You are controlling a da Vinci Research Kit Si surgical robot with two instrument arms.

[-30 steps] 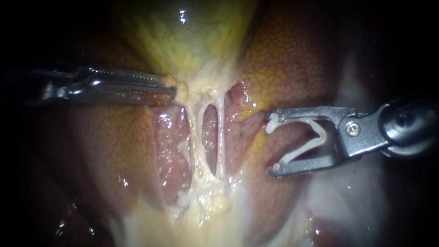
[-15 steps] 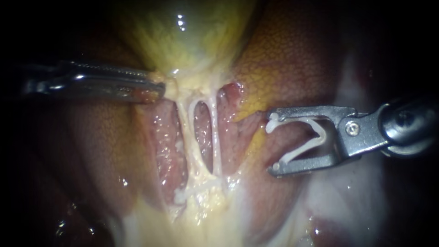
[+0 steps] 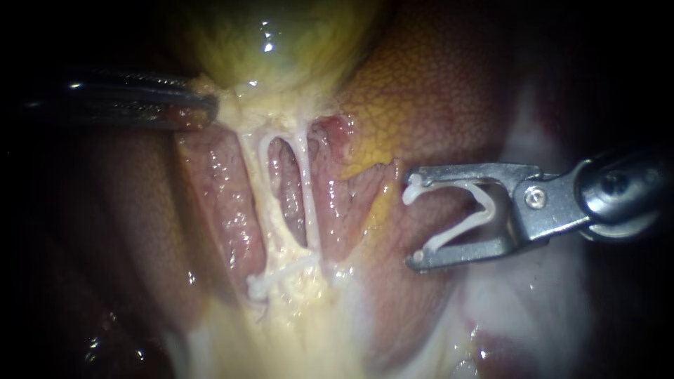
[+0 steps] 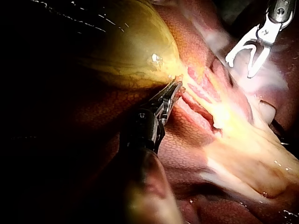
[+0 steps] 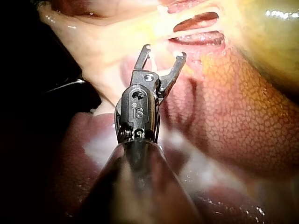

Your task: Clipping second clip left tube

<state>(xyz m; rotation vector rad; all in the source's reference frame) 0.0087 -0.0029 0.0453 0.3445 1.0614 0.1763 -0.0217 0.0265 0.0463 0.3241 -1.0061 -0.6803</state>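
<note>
The mottled red-brown liver [image 3: 449, 105] fills the field, with the yellow-green gallbladder [image 3: 281, 42] up top. The right instrument [image 3: 414, 219] hovers over the liver, well apart from the tubes. Its jaws are spread wide around an open clip [image 3: 489, 210] that touches both of them. The left instrument [image 3: 200, 109] has its jaws clamped on the gallbladder's lower edge. Below that grip, 2 pale tubes run side by side: the left tube [image 3: 256, 189], bare along its middle, and the right tube [image 3: 307, 182]. A fitted clip [image 3: 274, 279] crosses the left tube's lower end.
</note>
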